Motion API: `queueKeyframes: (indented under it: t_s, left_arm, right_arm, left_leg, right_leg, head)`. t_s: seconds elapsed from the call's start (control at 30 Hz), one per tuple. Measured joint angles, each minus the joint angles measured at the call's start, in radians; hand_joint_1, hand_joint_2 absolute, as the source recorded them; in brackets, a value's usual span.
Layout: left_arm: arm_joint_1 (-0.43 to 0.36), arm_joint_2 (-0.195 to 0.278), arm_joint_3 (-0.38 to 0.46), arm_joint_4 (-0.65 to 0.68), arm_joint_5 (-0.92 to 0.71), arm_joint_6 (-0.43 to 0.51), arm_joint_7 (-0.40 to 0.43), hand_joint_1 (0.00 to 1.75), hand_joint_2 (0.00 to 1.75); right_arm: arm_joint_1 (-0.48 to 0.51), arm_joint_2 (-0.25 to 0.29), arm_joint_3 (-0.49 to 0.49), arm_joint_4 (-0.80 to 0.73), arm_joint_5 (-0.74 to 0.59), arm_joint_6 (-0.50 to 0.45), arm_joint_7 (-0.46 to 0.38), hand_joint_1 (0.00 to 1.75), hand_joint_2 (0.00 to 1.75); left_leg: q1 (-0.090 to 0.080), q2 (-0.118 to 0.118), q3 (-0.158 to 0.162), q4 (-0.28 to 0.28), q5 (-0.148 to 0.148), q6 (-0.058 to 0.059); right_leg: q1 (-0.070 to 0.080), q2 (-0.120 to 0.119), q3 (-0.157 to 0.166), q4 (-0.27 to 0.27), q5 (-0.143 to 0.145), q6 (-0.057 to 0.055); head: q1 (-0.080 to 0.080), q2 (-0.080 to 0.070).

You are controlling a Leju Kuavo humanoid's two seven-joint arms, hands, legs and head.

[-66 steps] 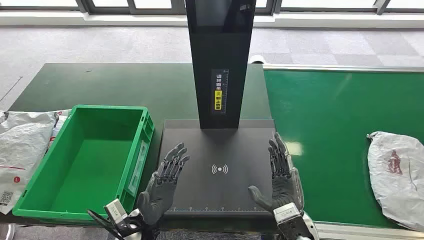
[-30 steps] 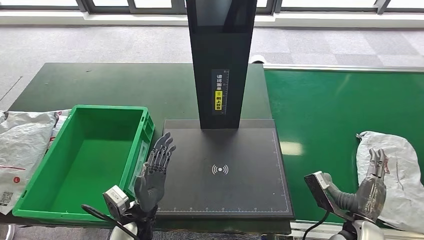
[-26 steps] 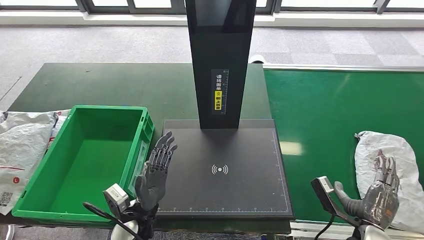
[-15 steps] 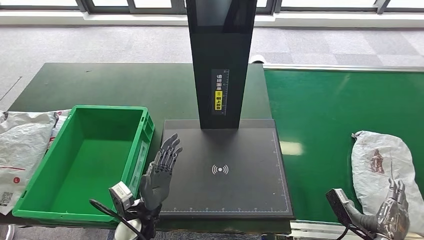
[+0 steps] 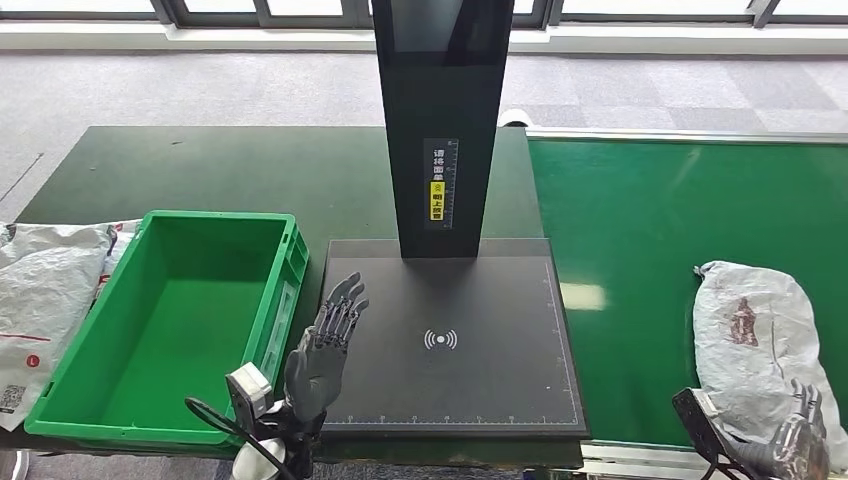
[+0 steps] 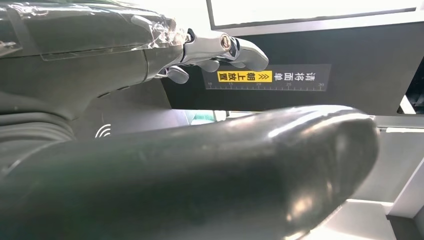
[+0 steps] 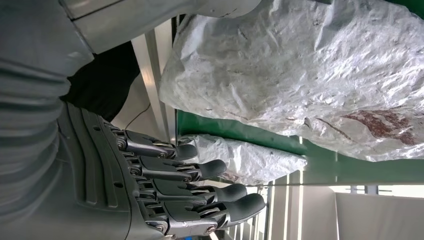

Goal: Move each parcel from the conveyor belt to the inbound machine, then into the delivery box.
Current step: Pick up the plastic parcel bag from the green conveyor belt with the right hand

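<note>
Parcel point(image 5: 755, 340) lay at conveyor belt point(image 5: 640, 230) near edge; right hand point(image 5: 800, 445) just beside it, fingers spread, empty. Left hand point(image 5: 322, 350) open, empty, over inbound machine point(image 5: 450, 340) platform.

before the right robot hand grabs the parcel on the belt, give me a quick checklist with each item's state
1. Parcel lies on the belt near the right robot hand: ok.
2. Right robot hand holds nothing, fingers apart: ok.
3. Right robot hand touches the parcel: cannot tell; in the head view it sits at the parcel's near edge.
4. Machine plate bare for the parcel: ok.
5. Left robot hand holds nothing, over the plate's left edge: ok.
6. Box has room: ok, nothing inside.
</note>
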Motion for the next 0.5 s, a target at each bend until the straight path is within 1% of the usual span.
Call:
queueKeyframes:
  t_s: [0.17,0.3,0.5]
  left_arm:
    - [-0.015,0.000,0.000,0.014,0.001,0.000,-0.001,0.00,0.00]
    - [-0.026,0.000,0.000,0.027,0.001,0.000,-0.002,0.00,0.00]
    - [-0.033,0.000,0.000,0.039,0.001,0.000,-0.002,0.00,0.00]
  right_arm:
    - [-0.051,-0.055,0.008,0.097,0.036,-0.065,0.045,0.00,1.75]
    - [-0.070,-0.093,0.018,0.154,0.049,-0.077,0.064,0.00,1.75]
    - [-0.081,-0.122,0.031,0.199,0.051,-0.079,0.069,0.00,1.75]
  left_leg:
    - [-0.001,0.000,0.000,0.000,0.000,0.001]
    - [-0.001,-0.001,0.000,0.001,0.000,0.001]
    - [-0.001,0.000,0.000,0.000,0.000,0.001]
  right_leg:
    - [-0.001,0.000,0.000,0.000,0.001,0.001]
    - [-0.001,0.000,0.000,0.000,0.001,0.002]
    - [-0.001,0.000,0.000,0.000,0.001,0.002]
  head:
    - [0.000,0.000]
    - [0.000,0.000]
    - [0.000,0.000]
